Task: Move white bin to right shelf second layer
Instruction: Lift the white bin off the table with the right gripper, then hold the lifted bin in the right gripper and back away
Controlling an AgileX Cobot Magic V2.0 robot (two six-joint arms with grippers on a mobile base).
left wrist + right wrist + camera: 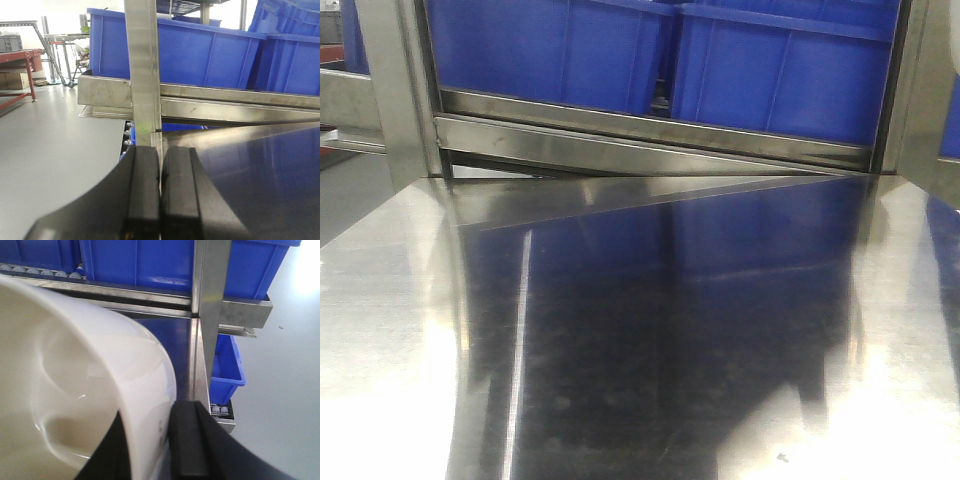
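Observation:
The white bin [75,365] fills the left of the right wrist view, its glossy cream inside facing me. My right gripper [152,410] is shut on the bin's wall, one black finger inside and one finger [187,440] outside. Beyond the bin is a steel rack level with white rollers [40,272] and a flat front rail [130,290], carrying blue crates. My left gripper [160,152] is shut and empty, low over the table's left edge by a rack post [142,75]. Neither gripper shows in the front view, but the bin's edge does at the top right.
The mirror-like steel table [650,330] runs up to the rack. Large blue crates [550,45] [790,60] sit on the level above it. A steel post [210,315] stands right of the bin, with a small blue bin [227,367] on a lower roller level. Grey floor [55,135] lies left.

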